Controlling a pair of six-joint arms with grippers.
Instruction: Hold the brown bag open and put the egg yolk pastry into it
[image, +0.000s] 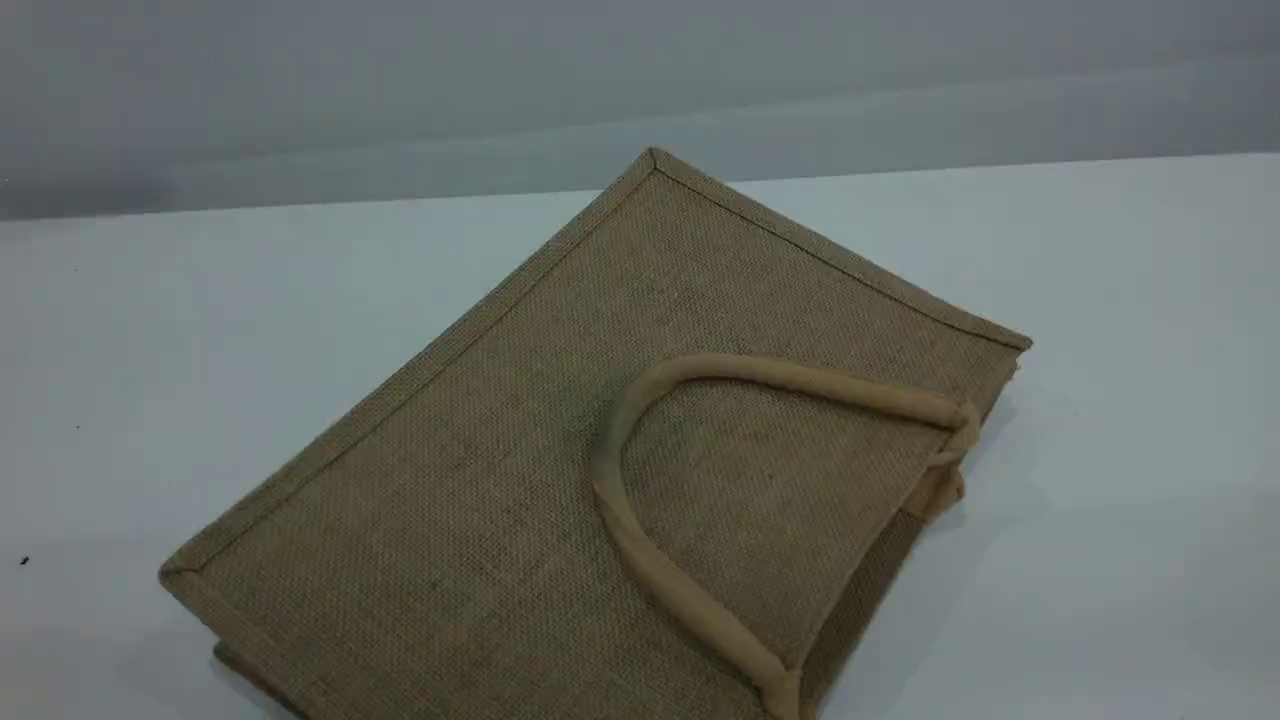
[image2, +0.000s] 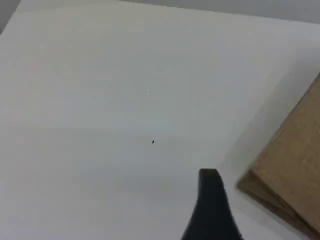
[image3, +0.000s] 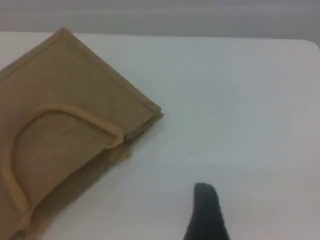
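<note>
Scene view first: on the left we see only bare white worktop (image: 200, 330) with a tiny dark speck near its left edge. Neither arm shows in this view. The left hand (image2: 212, 200) appears only in its own wrist camera, as a single dark fingertip hovering above the worktop with a corner of the brown bag (image2: 292, 170) just to its right, not touching it. With one tip in view we cannot see the gap directly, but we take this hand as standing apart and holding nothing.

Moving to the middle, the brown bag (image: 520, 450) lies flat on the worktop, turned at an angle, one corner pointing far and another reaching the near left. Its coarse weave faces up. A lighter beige handle (image: 640, 540) lies folded back over the upper panel, looping toward the bag's mouth at the near right. The mouth lies flattened.

Further right, the right hand (image3: 205, 212) likewise shows as one dark fingertip over bare worktop, well apart from the bag; whether it is apart or together we cannot tell.

We do not see the egg yolk pastry in any view.
</note>
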